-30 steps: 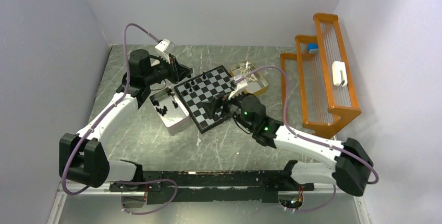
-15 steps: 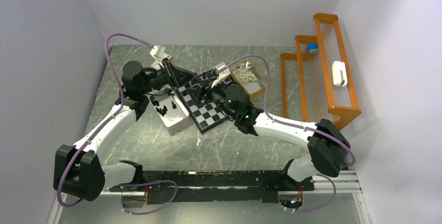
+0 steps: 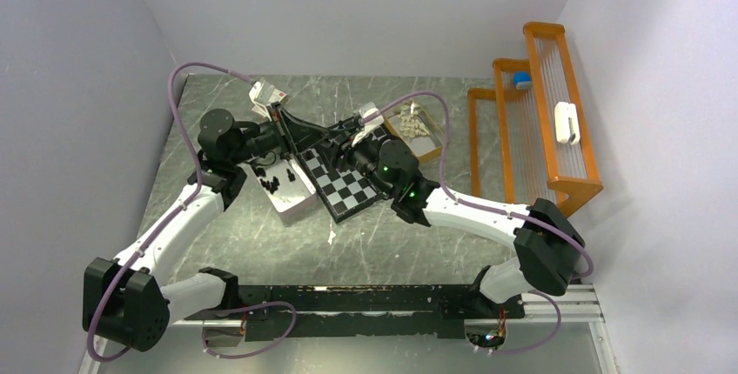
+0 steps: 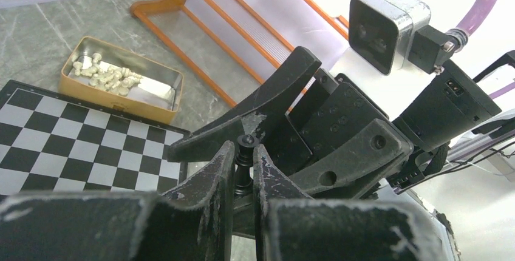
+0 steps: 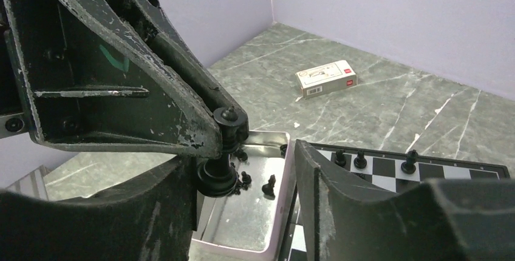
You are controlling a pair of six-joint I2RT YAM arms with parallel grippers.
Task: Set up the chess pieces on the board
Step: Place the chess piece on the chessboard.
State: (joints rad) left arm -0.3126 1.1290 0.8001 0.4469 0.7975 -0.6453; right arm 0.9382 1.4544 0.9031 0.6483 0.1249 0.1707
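Note:
My left gripper (image 3: 324,137) is shut on one black chess piece (image 4: 244,165) and holds it upright in the air over the board's far left corner. My right gripper (image 3: 345,151) is open, with its jaws on either side of that same piece (image 5: 222,152). The piece's base lies close against the right gripper's left finger (image 5: 121,212). The board (image 3: 352,190) is partly under both grippers. Three black pieces (image 5: 360,161) stand along its far edge. More black pieces (image 5: 269,186) lie in the white box (image 3: 291,203). Cream-white pieces (image 4: 104,76) fill the tan tray (image 3: 432,147).
An orange stepped rack (image 3: 544,196) stands at the right with a white object (image 3: 566,122) and a blue one (image 3: 521,79) on it. A small cardboard box (image 5: 326,79) lies on the marble table behind the board. Purple cables arch over both arms.
The right arm has swung left from the board's middle to its far left corner. The left gripper has risen a little with the black piece, and the two grippers now meet.

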